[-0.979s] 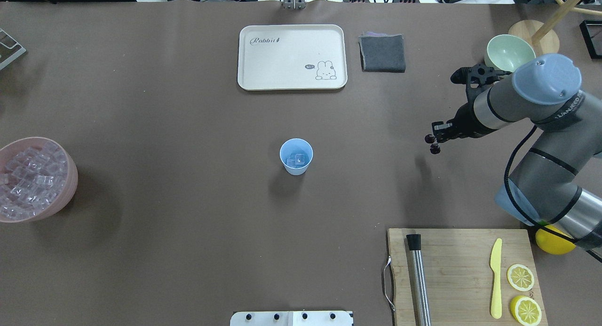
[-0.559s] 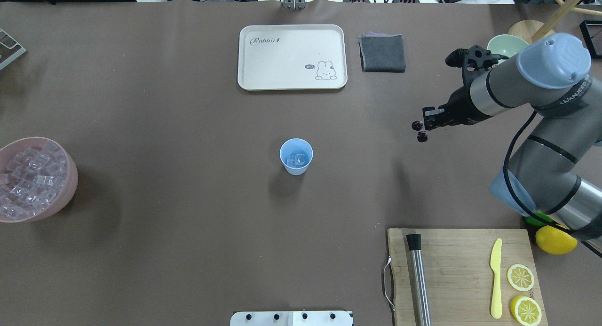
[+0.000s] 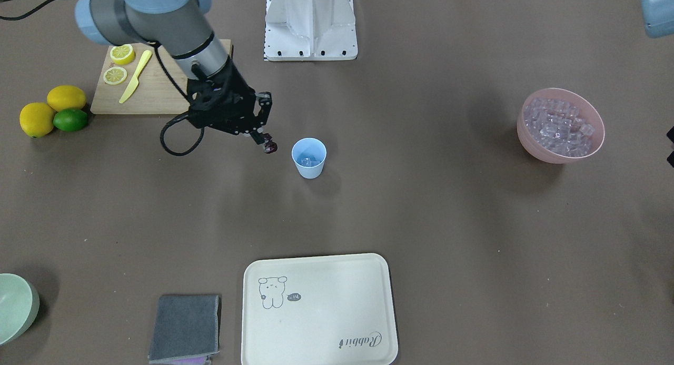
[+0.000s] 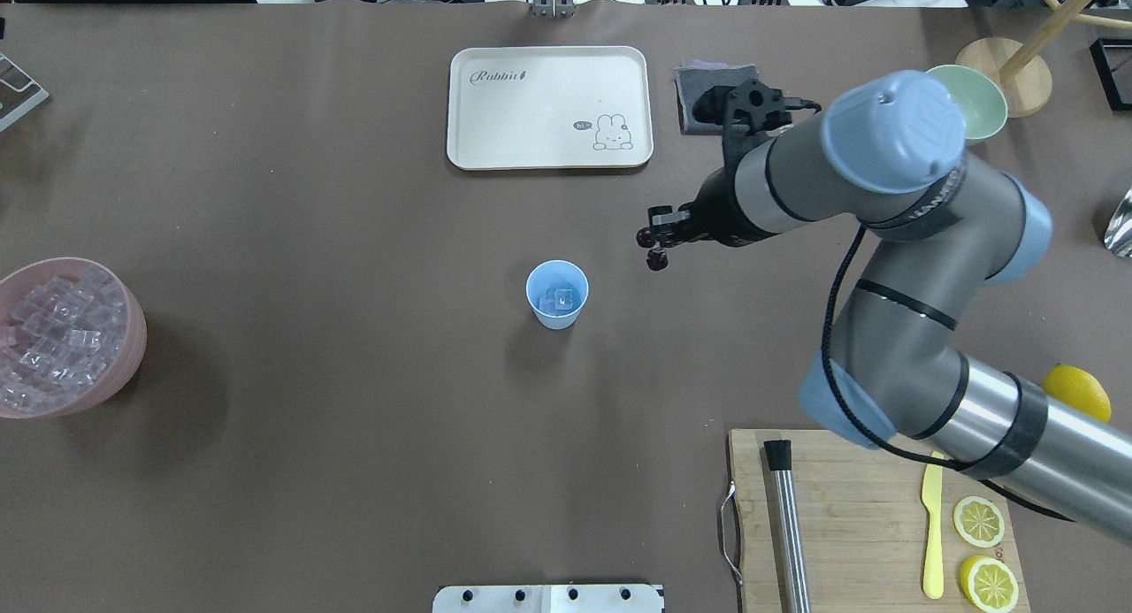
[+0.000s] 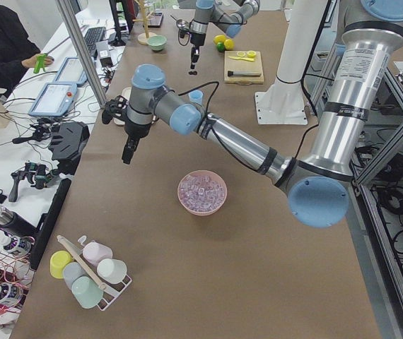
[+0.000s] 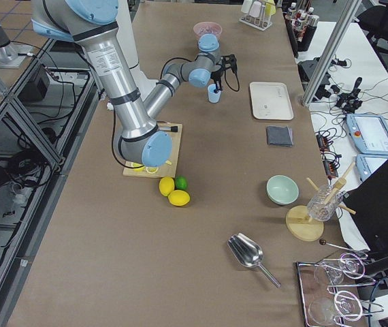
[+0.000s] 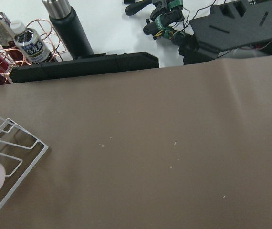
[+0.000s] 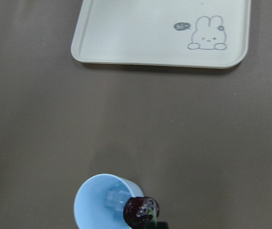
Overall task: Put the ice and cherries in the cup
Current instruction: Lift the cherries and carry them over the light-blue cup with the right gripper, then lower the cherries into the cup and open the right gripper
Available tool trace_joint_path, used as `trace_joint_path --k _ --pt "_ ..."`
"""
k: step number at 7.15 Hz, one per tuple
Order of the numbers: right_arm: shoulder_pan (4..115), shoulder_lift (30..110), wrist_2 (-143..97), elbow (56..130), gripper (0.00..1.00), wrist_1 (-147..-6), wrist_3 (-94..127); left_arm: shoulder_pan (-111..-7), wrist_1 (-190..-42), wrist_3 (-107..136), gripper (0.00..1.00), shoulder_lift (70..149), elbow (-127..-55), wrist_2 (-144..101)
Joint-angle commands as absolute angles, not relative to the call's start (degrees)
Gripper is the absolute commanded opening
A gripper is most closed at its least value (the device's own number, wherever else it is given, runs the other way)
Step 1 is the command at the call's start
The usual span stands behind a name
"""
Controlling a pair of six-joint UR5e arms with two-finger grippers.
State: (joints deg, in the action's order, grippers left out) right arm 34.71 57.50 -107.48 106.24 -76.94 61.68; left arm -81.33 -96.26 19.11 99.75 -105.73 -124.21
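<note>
cherries pinched by the stem, just short of the cup

the right gripper [image 4: 656,234] is closed on the cherries [image 4: 655,259], which hang just under its fingertips. the hold seems to be on the thin stem rather than on the fruit, though the contact itself is too small to make out. the cup [image 4: 557,293] stands upright a short way ahead of the gripper and lower down, near but not yet beneath it. in the right wrist view the dark fruit overlaps the cup's near rim. a few cubes of ice [image 4: 560,300] already lie in the cup.

judging by looks, the cherries are very light, glossy and round, so they would slip or bruise if squeezed. the stem is the sensible place to hold, but it lets the fruit swing under the gripper. the cup looks light and narrow at its base, so a knock on the rim could tip it.

nothing stands between the gripper and the cup. the tray [image 4: 548,104] and grey cloth [image 4: 699,95] lie beyond the gripper, well apart. the pale-green bowl [image 4: 983,111] sits behind it along the arm. the pink bowl [image 4: 133,330] of spare ice is far past the cup.

the left gripper [image 5: 126,152] shows only in the left side view, off past the pink bowl. it is open.
</note>
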Motion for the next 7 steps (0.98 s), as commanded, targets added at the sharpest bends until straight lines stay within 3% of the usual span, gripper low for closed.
trace_joint_path --k 1,3,7 --pt "29.5 53.4 -100.9 106.0 0.0 -80.5 61.5 -87.6 -96.2 4.1 0.98 89.9 -106.9 -125.4" --pt "27.7 51.5 -97.6 104.2 0.0 -80.3 60.6 -89.5 -96.1 -0.3 0.98 85.8 -106.1 -126.3" --pt "28.0 48.3 -94.5 97.3 0.0 -79.6 56.7 -89.6 -96.1 -0.4 0.98 85.7 -102.9 -126.4"
